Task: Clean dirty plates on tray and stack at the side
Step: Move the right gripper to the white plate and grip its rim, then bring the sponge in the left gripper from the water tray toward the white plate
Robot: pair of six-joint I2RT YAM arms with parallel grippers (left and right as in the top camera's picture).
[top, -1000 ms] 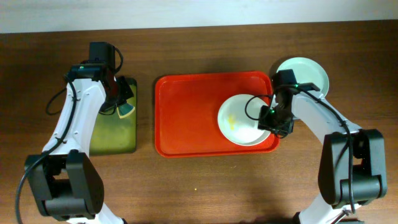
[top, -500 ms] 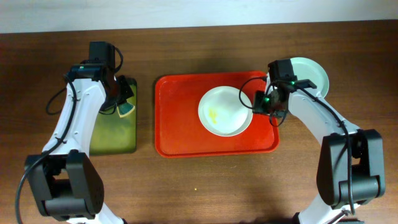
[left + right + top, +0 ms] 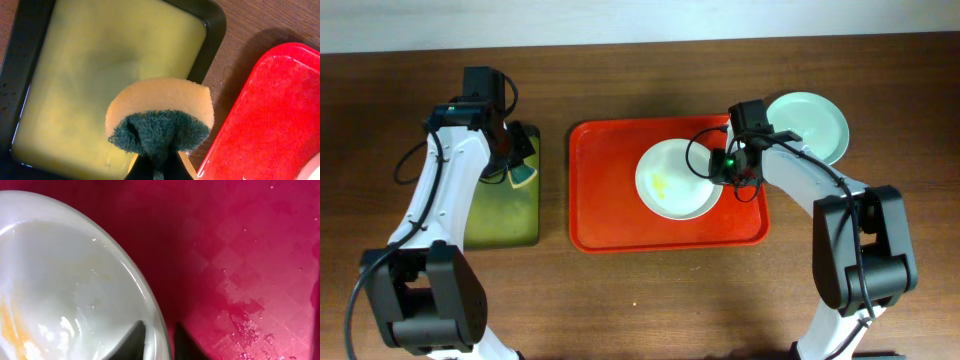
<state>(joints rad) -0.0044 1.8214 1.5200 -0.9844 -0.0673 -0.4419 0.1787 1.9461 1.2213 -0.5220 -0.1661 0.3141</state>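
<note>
A white plate with a yellow smear lies on the red tray, right of its middle. My right gripper is closing on this plate's right rim; the right wrist view shows the rim between the two fingers. A pale mint plate lies on the table off the tray's top right corner. My left gripper holds a yellow and green sponge above the small black-rimmed tray. No third plate shows.
The black-rimmed tray with yellow-green inside lies left of the red tray. Bare brown table lies in front of both trays. The red tray's left edge shows in the left wrist view.
My right gripper has pulled the white plate left and away from the tray's front right corner toward the tray's middle. The left arm has not moved.
</note>
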